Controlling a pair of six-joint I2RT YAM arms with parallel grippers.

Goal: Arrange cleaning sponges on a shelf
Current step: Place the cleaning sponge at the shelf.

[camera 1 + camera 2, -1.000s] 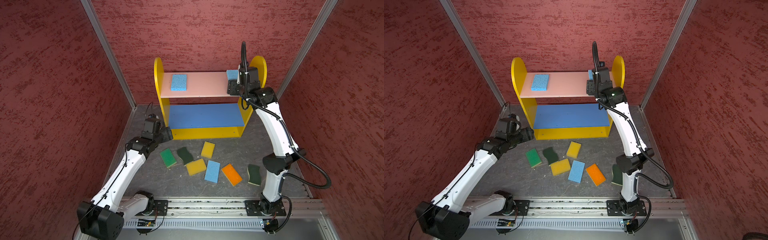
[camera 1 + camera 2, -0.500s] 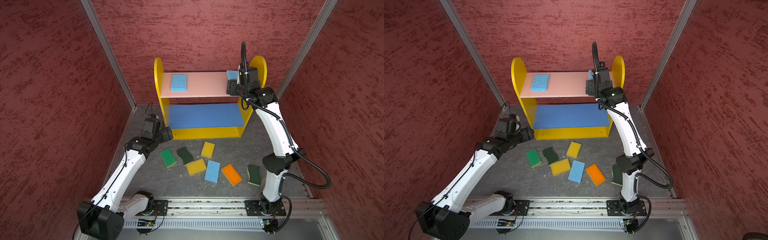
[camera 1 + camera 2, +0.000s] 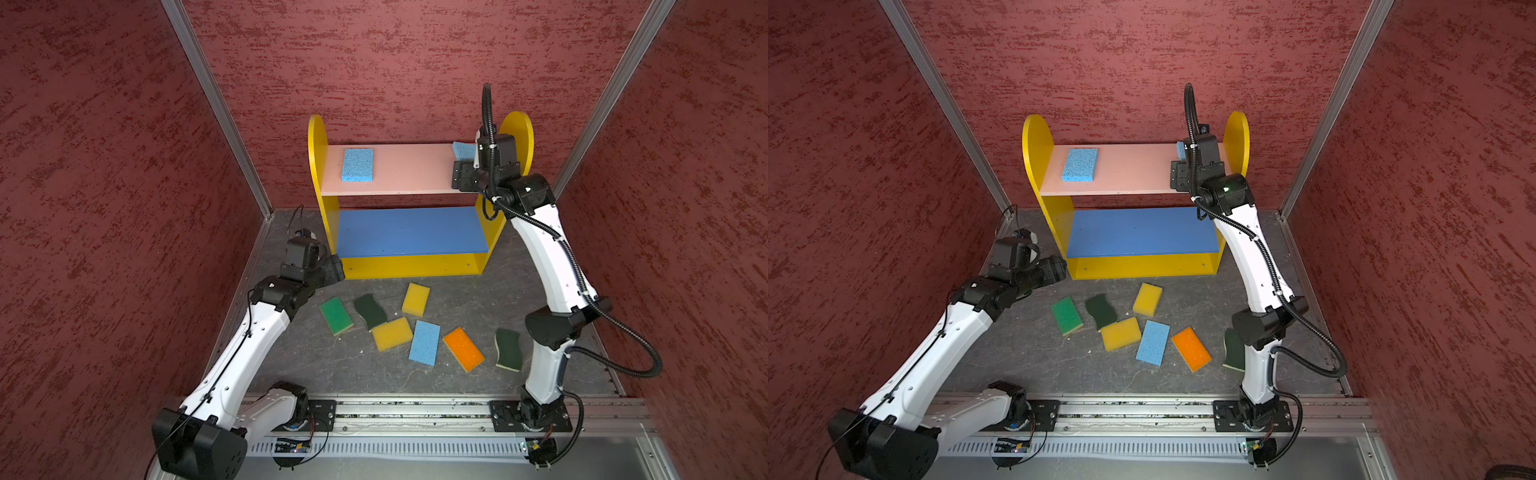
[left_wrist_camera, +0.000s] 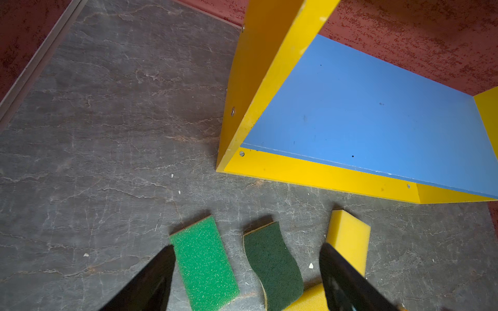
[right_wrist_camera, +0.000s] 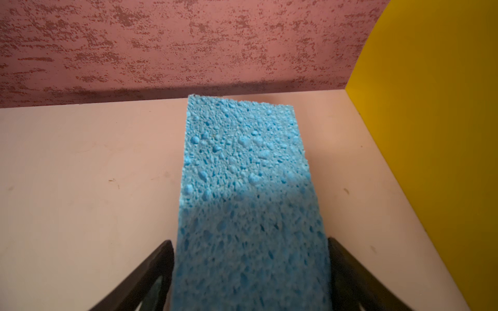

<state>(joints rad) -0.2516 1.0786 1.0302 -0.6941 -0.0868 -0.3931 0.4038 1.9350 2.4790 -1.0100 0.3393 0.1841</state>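
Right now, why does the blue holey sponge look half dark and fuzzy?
Right wrist view: shadow covers the light blue porous sponge near the right hand, and that end looks blurry; in a top view the right arm hides most of it.

Yellow side panels [image 3: 316,166] [image 3: 525,139], pink top board [image 3: 407,170], blue middle board [image 3: 407,230] lol. Three light blue porous sponges [image 3: 357,164] [image 5: 248,188] [image 3: 424,342], two yellow sponges [image 3: 416,299] [image 3: 392,333], orange-topped sponge [image 3: 463,348], speckly bright green sponge [image 3: 336,315], two dark green sponges [image 3: 370,311] [image 3: 508,349]. Grey veined floor [image 3: 316,365], mottled red walls [image 3: 104,166].
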